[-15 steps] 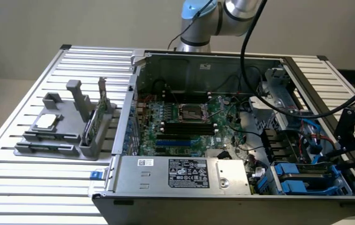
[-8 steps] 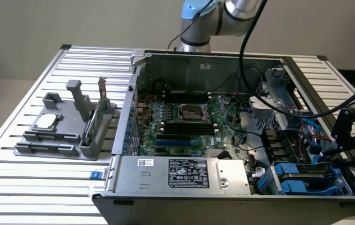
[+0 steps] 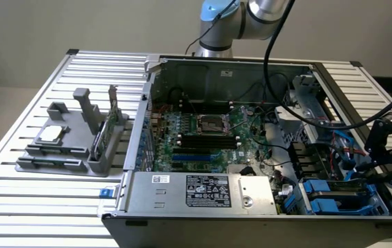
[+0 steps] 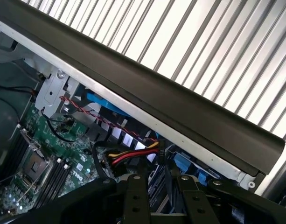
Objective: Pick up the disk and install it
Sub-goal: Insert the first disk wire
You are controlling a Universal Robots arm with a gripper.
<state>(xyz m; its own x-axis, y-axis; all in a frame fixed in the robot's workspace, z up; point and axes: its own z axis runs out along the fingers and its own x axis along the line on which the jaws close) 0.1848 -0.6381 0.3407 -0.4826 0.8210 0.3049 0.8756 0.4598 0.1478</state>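
Exterior view: the claw point(image 3: 391, 155) hangs over the case's point(image 3: 251, 230) drive-bay corner. The blue-framed disk point(image 3: 340, 202) lies there, probably placed for seating.
Wrist view: the claw point(image 4: 163, 189) points down just inside the case rim. I cannot tell whether it grips anything.

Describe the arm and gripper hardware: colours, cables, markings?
The arm is a silver-grey metal tube with a light blue cap on its joint. A black cable runs from it and loops toward the gripper, which is matte black and angular, with small round bolt heads. No markings can be made out.
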